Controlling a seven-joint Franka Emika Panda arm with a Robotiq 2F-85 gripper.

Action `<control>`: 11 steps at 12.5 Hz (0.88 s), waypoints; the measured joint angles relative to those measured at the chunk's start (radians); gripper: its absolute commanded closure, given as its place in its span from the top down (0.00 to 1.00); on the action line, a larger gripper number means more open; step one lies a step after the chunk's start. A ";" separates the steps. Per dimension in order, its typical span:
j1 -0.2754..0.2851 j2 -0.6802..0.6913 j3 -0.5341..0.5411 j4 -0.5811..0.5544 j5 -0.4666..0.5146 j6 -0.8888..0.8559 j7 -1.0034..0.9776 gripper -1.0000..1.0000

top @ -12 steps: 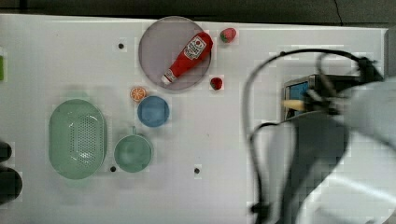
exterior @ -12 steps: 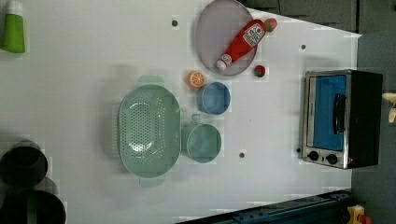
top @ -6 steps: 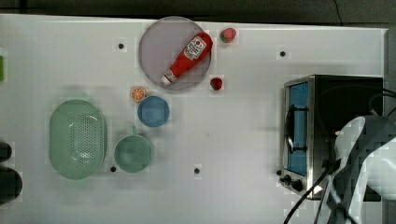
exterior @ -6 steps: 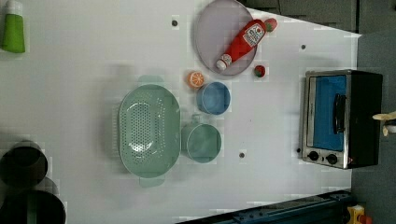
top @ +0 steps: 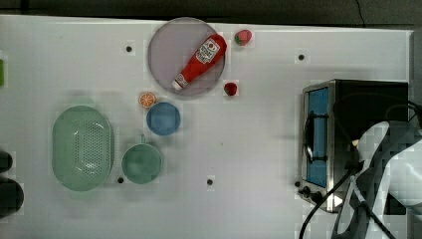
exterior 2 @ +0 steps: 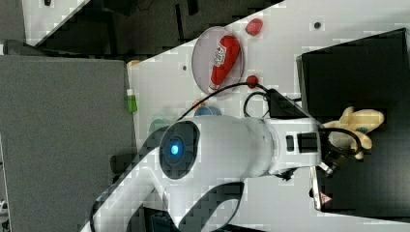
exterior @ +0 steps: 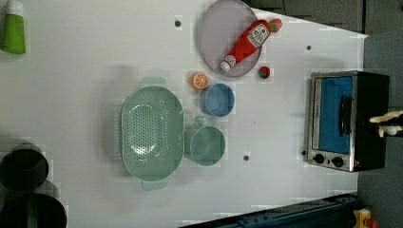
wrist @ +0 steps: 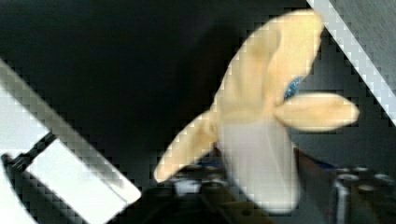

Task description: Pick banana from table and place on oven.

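Fingers of our gripper [exterior 2: 355, 137] cannot be read as open or closed, so we cannot tell whether it grips anything. In the right view it sits at the middle right of the frame, right at the pale yellow banana [exterior 2: 355, 123]. We see the banana against the black top of the oven [exterior 2: 358, 63], though we cannot tell if it rests there. In the left view the banana [exterior: 387, 118] shows at the right edge, over the right end of the oven [exterior: 332, 118]. In the wrist view the banana [wrist: 261, 112] is peeled, its flaps spread. On the white table [top: 249, 149] in the top view we see a ketchup bottle [top: 199, 62] on a grey plate [top: 164, 55] at upper centre, two strawberries [top: 243, 37] near it, and a blue bowl [top: 163, 118] and green colander [top: 82, 148] at left.
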 measured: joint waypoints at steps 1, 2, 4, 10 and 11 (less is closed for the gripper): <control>0.010 -0.005 -0.002 0.002 0.000 -0.006 -0.002 0.80; 0.012 -0.007 0.002 0.015 0.007 -0.002 -0.004 0.92; 0.016 -0.019 0.023 0.029 0.016 0.003 -0.006 1.00; 0.072 -0.108 0.053 0.106 -0.133 -0.218 -0.031 1.00; 0.091 -0.136 0.056 0.146 -0.147 -0.292 -0.013 1.00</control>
